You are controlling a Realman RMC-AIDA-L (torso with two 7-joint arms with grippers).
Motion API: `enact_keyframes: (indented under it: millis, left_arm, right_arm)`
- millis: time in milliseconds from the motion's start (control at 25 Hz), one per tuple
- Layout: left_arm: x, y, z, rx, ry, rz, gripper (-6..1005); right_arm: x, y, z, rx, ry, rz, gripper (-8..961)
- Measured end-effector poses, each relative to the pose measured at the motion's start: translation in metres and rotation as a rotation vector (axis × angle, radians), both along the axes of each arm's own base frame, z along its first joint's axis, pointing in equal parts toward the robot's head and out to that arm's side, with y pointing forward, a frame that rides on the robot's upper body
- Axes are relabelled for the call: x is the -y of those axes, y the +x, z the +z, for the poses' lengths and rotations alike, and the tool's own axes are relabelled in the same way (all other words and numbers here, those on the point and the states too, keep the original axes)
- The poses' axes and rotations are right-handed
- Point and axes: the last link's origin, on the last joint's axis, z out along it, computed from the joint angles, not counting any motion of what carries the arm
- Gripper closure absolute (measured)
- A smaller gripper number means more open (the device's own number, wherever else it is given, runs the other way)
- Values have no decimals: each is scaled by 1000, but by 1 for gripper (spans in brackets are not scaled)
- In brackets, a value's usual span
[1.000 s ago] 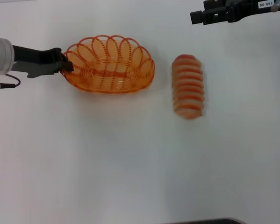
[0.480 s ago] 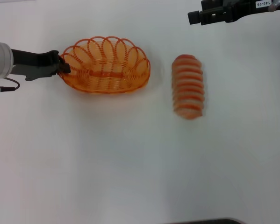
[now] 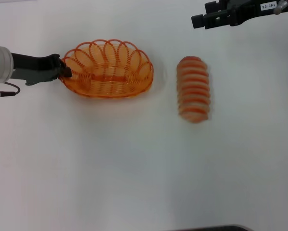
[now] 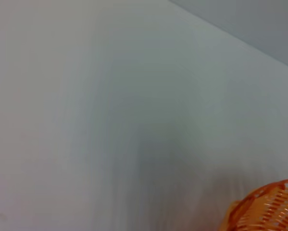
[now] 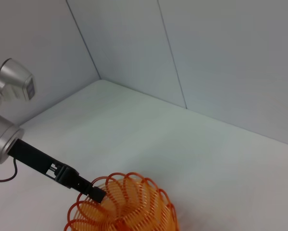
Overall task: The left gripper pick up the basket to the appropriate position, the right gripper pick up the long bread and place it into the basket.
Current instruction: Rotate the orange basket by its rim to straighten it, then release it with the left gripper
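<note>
The orange wire basket (image 3: 107,70) sits on the white table at the upper left of the head view. My left gripper (image 3: 64,70) is shut on its left rim loop; the right wrist view shows the same left gripper (image 5: 96,193) holding the basket (image 5: 122,207). A corner of the basket (image 4: 266,209) shows in the left wrist view. The long bread (image 3: 193,89), tan with orange-red stripes, lies to the basket's right, untouched. My right gripper (image 3: 197,20) hovers at the top right, beyond the bread; nothing shows between its fingers.
The white table (image 3: 134,168) stretches out in front of the basket and bread. A dark edge (image 3: 216,228) shows at the bottom of the head view. Grey walls (image 5: 206,53) bound the far side of the table.
The left gripper has drawn the basket slightly left and away from the bread. The right gripper has shifted a little left at the top. The bread has not moved.
</note>
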Motion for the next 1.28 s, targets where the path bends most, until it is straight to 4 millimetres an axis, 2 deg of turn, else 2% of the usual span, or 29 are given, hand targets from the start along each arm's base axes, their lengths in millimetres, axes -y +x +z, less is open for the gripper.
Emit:
enact_keyframes:
  millis: [320, 520, 840, 1040, 1280]
  left_arm:
    - [0, -1, 0, 1, 0, 1, 884]
    - [1, -1, 1, 30, 13, 9, 695]
    - [-2, 6, 7, 41, 30, -75, 476]
    - [-6, 10, 18, 18, 58, -153, 429]
    - [-12, 11, 42, -58, 77, -277, 403]
  right_arm:
    - [0, 0, 0, 1, 2, 0, 193]
    - [0, 0, 0, 1, 3, 1, 194]
    - [-1, 0, 1, -1, 7, 0, 194]
    - [-2, 0, 3, -12, 23, -5, 194]
    - [-4, -1, 9, -52, 46, -32, 194]
